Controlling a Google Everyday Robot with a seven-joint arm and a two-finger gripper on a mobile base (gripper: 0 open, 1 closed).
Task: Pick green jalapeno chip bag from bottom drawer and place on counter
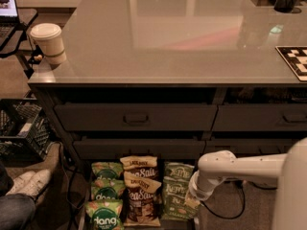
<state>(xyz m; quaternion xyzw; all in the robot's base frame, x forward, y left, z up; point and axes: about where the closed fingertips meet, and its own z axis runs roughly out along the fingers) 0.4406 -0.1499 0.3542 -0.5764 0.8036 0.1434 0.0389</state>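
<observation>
The bottom drawer is pulled out at floor level and holds three rows of chip bags. The pale green jalapeno "Kettle" bags lie in the right row, one behind another. My gripper hangs at the end of the white arm, down at the right edge of that row, against the front Kettle bag. The glossy grey-beige counter lies above the dark drawers.
Brown "Sea Salt" bags fill the middle row and bright green "dang" bags the left. A paper cup stands on the counter's left corner, a checkered board at its right. A black crate and a person's shoe are at left.
</observation>
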